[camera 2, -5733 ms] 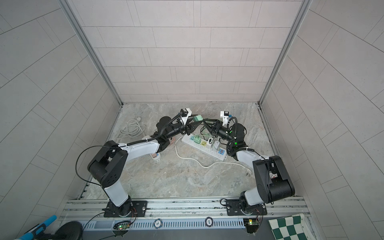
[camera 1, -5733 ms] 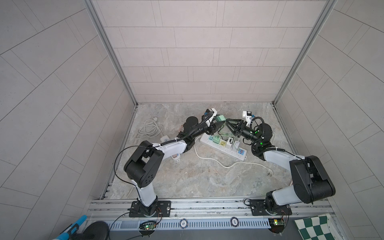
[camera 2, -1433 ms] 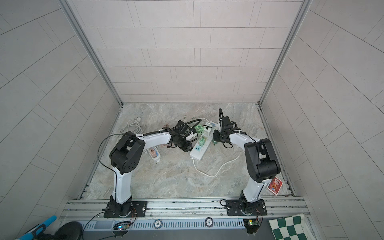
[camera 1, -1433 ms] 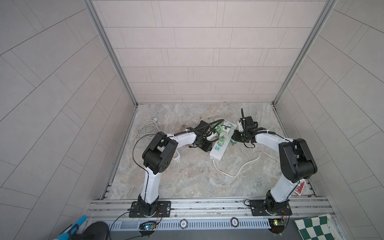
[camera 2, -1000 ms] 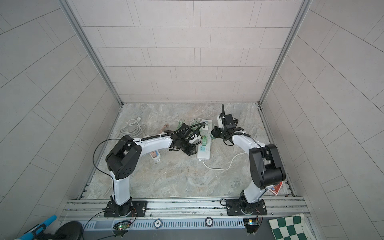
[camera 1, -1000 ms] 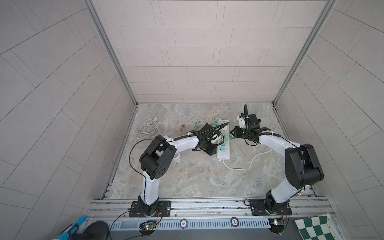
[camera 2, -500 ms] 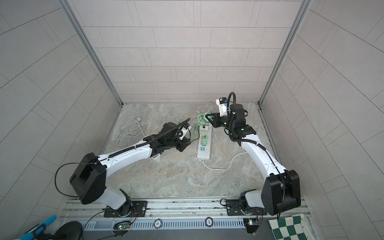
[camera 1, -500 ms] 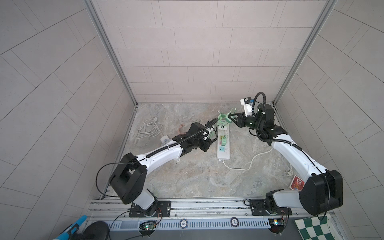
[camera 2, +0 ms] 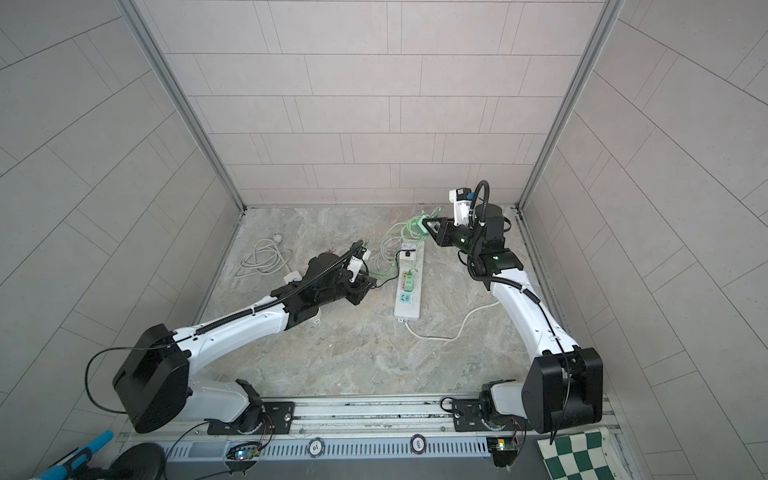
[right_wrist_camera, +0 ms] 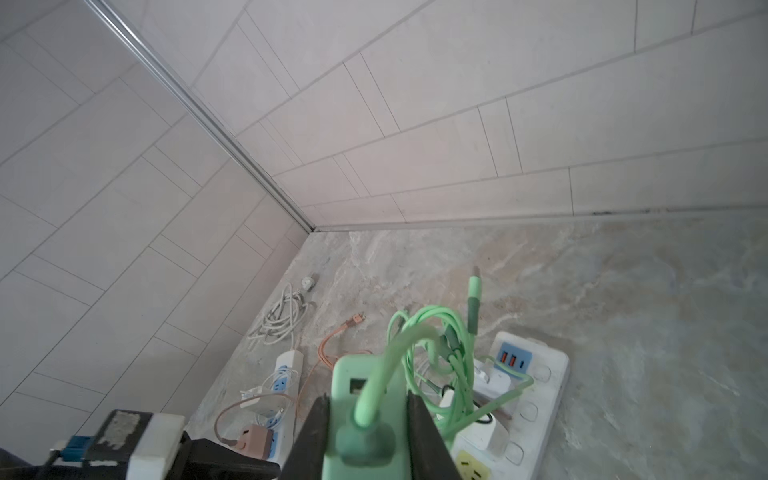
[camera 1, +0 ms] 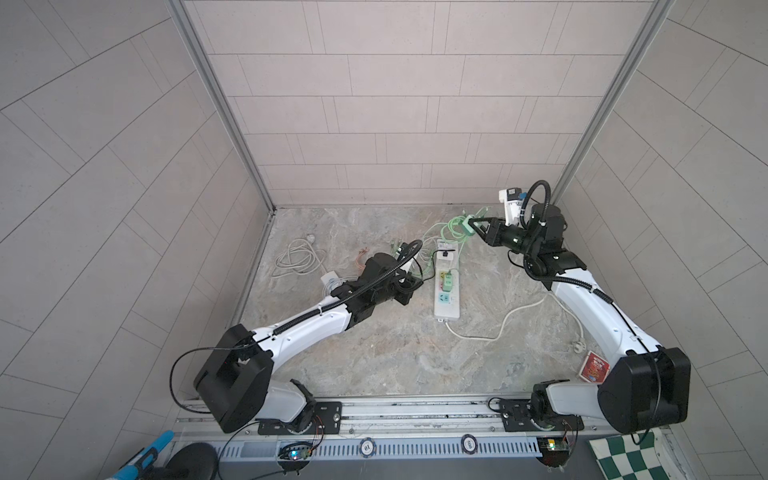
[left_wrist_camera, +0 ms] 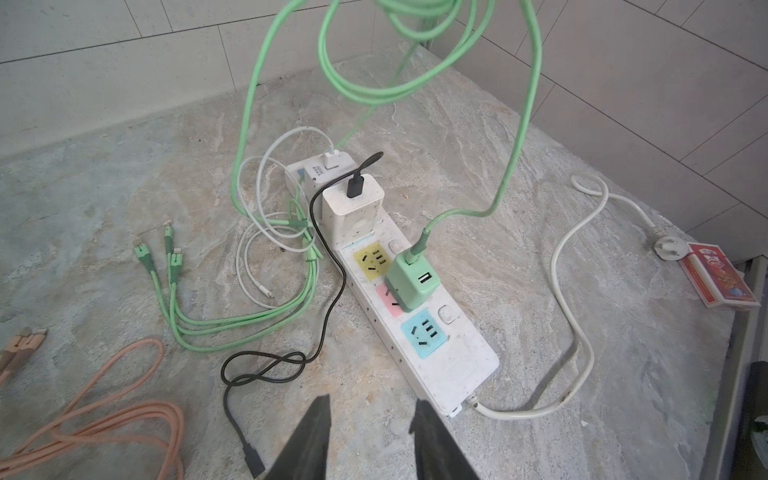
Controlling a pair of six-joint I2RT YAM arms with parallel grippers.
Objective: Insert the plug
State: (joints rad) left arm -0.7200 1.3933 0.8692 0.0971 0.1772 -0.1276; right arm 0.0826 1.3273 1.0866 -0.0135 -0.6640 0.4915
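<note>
Little readable text. The disc on the front rail reads "10". The red card box has print too small to read. It lies well apart from the strip, beside the pin end of the strip's white cord. The white block at the strip's far end has grey print, unreadable.

The surface is marbled grey-beige with a stone look. Pale tiled walls stand on three sides, with metal rails in the back corners.

The strip has yellow, pink and blue sockets. A green adapter sits in the pink one. A white charger with a black cable stands just past the yellow one.

My right gripper is clenched on the plug, a green block with a green cable stuck in its face. In both top views the plug hangs in the air over the strip's far end, not touching the strip. Cable loops droop from it toward the strip.

My left gripper is released, jaws apart with nothing between them. It is low, near the strip's cord end and well apart from the plug.
</note>
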